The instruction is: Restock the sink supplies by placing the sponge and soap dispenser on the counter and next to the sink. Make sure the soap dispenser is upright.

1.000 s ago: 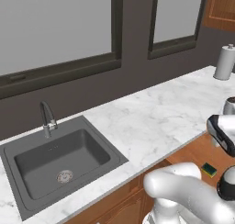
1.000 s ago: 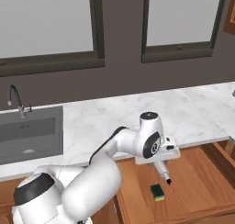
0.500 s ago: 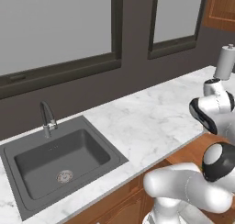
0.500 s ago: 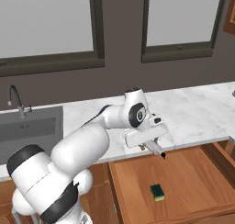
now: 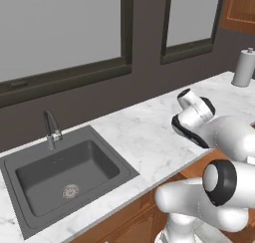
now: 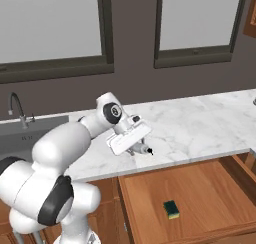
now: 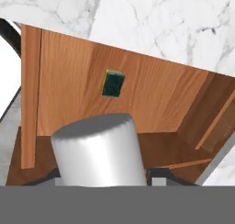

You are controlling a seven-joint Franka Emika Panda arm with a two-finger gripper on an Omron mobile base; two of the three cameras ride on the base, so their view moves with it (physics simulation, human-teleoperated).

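From the left base camera, the marble tabletop beside the sink carries no supplies. From the right, the gripper hangs over the tabletop's front edge above the open drawer, where the sponge lies below it, untouched. In the hand view a pale grey cylinder, seemingly the soap dispenser, sits close against the gripper, though whether its jaws clamp it cannot be told; both placements appear left to do.

A: The counter looks like polished white marble with grey veins; the open drawer is smooth brown wood.

B: The sink is matt dark grey, its faucet metal.
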